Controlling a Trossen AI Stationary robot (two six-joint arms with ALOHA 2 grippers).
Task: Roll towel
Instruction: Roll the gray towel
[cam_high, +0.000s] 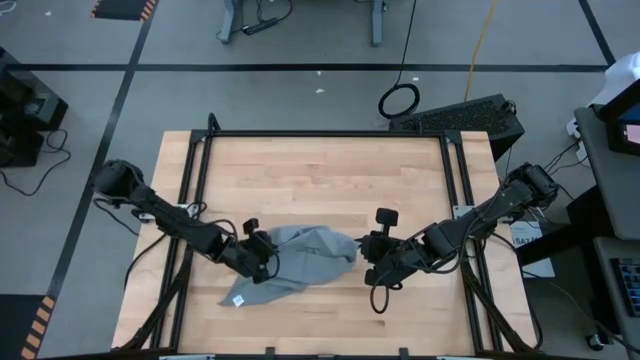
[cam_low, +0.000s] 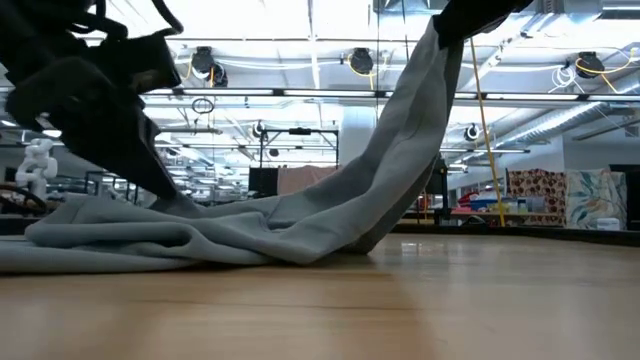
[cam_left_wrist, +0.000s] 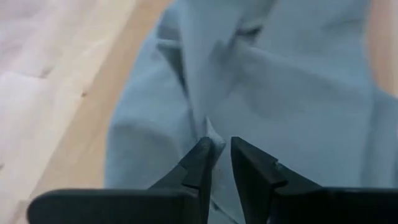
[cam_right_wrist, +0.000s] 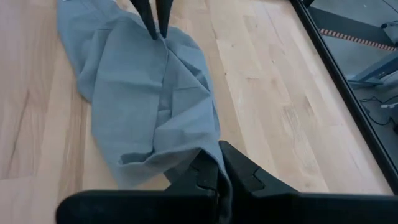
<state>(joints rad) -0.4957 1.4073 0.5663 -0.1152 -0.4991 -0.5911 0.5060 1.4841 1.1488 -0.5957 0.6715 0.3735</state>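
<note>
Towel (cam_high: 300, 262) bunched — tag visible, edge pinched by right gripper (cam_right_wrist: 219, 163).

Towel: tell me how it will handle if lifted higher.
Likely floppy: the towel hangs in a slack drape from the right gripper down to the table. Probably light, since a small pinch holds it up. If the left gripper pinches another fold, the towel should sag between them.

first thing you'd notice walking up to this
A crumpled grey towel lies near the front middle of the wooden table, pinched at its right end. The left gripper is low at its left side, part open, while the right gripper lifts its right edge into a tall drape.
</note>
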